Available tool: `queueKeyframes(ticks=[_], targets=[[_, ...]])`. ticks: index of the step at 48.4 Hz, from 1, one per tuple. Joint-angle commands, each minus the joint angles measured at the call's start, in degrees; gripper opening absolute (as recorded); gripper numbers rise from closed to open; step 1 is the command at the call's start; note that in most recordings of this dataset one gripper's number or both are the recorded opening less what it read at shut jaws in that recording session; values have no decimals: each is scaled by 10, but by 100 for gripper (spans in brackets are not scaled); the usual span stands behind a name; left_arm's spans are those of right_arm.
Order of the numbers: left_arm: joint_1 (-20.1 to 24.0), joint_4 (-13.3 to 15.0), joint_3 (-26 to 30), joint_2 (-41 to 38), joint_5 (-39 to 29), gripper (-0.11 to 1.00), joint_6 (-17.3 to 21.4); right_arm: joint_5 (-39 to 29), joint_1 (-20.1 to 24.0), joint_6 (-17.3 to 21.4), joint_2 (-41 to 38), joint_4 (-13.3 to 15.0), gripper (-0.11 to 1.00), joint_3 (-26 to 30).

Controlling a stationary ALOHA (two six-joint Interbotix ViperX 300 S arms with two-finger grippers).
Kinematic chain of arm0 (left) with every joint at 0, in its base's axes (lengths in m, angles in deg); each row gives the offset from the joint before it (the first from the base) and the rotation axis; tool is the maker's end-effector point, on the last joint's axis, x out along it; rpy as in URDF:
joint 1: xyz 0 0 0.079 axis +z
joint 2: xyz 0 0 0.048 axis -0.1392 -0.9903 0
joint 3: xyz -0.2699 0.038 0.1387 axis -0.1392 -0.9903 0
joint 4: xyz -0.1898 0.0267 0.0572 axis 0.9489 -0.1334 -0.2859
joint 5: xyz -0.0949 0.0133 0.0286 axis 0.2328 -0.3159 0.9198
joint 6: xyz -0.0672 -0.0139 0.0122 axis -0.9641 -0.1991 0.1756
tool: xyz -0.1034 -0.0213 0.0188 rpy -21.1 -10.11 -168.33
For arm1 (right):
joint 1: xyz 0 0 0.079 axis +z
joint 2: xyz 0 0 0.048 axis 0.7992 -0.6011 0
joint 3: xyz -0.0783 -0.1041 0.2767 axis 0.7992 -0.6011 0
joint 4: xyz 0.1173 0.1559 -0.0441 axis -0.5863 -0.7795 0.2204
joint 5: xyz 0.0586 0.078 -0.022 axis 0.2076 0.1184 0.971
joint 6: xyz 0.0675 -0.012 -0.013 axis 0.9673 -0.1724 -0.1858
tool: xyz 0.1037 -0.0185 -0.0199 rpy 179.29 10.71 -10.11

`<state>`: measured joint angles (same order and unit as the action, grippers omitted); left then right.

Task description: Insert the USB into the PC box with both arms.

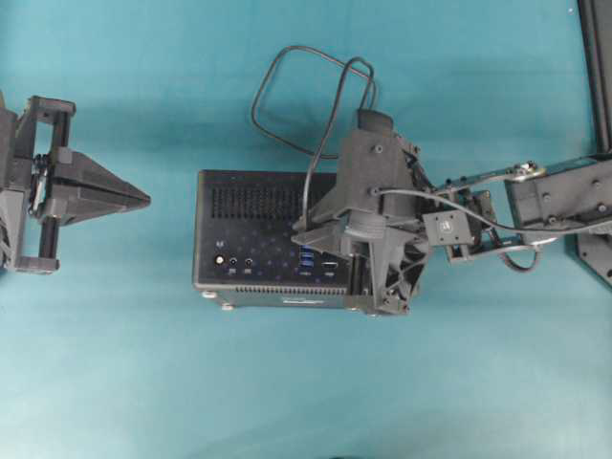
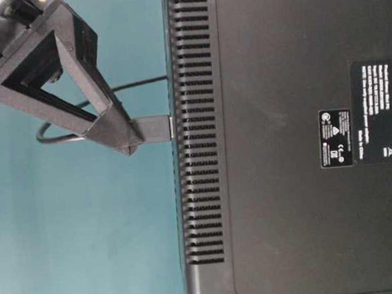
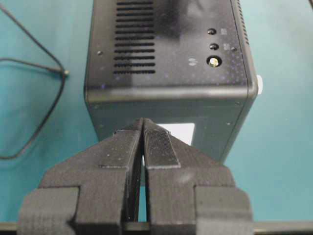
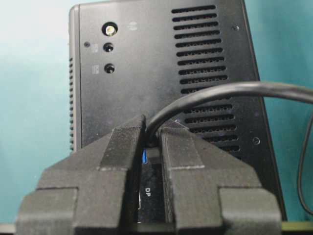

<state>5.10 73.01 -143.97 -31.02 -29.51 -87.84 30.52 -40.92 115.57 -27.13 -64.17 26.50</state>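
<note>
Right gripper (image 1: 304, 229) fingers clamp USB (image 2: 153, 129) plug against PC box (image 1: 249, 196) port face. Left gripper (image 1: 143, 200) fingers closed, empty, left of box.

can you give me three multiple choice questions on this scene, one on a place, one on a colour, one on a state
1. Where is the left pincer?
A. on top of the PC box
B. on the left, apart from the PC box
C. inside the cable loop

2. What colour is the table surface?
A. teal
B. white
C. red

3. What is the state of the right pincer?
A. wide open and empty
B. out of view
C. shut on the USB

Answers:
1. B, the overhead view shows bare table between it and the PC box.
2. A, every view shows teal around the box.
3. C, the right wrist view shows both fingers clamped on the USB plug, with the cable arching out.
</note>
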Motion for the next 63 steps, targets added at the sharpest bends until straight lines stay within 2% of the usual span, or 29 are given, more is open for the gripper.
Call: queueKeyframes(ticks=[1, 15, 21, 26, 35, 39, 50, 63], targets=[[-1, -2, 16, 1, 3, 1, 1, -2, 25, 7, -3, -11, 11, 2], [-1, -2, 17, 1, 3, 0, 1, 8, 29, 6, 6, -14, 13, 3], [-1, -1, 16, 1, 3, 0, 1, 8, 25, 6, 15, -14, 21, 3], [-1, -1, 16, 1, 3, 1, 1, 5, 25, 7, 23, -14, 33, 4], [-3, -2, 17, 1, 4, 1, 1, -6, 25, 7, 32, -14, 66, 4], [-3, -1, 17, 1, 4, 0, 1, -12, 25, 7, 35, -12, 75, 7], [-3, -2, 16, 1, 4, 0, 2, -55, 25, 6, 51, -9, 75, 5], [-4, -1, 17, 1, 3, 1, 2, -76, 25, 6, 78, -8, 75, -9]])
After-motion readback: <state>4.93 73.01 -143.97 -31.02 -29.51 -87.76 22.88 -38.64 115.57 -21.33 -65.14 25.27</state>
